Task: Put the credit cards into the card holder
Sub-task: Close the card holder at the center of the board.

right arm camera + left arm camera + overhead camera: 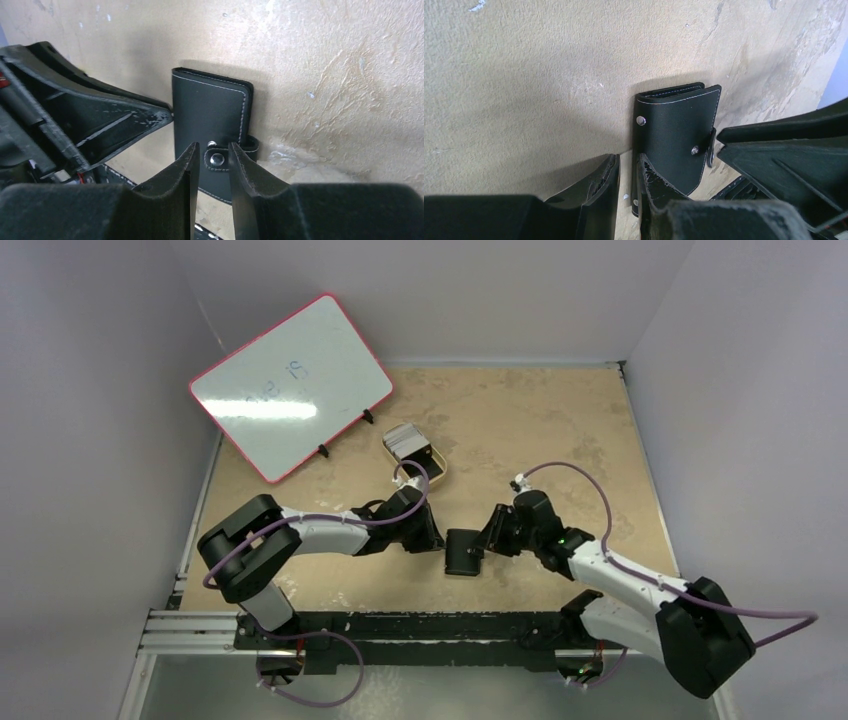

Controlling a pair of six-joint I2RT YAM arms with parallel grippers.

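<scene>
The black card holder [463, 552] lies folded on the tan table between my two grippers. In the left wrist view the card holder [674, 135] has a thin side flap running down between my fingers. My left gripper [628, 161] is narrowly open around that flap, with a gap showing beside it, and it also shows in the top view [436, 540]. In the right wrist view the snap tab's end shows between my fingertips, and the tab runs on behind the right finger. My right gripper [213, 148] is narrowly open. The whitish-grey credit cards [405, 437] are stacked in the tan tin.
The tan oval tin [437, 470] sits behind the left gripper. A red-framed whiteboard [290, 387] stands at the back left. White walls close in the table on three sides. Each wrist view shows the other arm close by: the right arm [784, 155] and the left arm [75, 115].
</scene>
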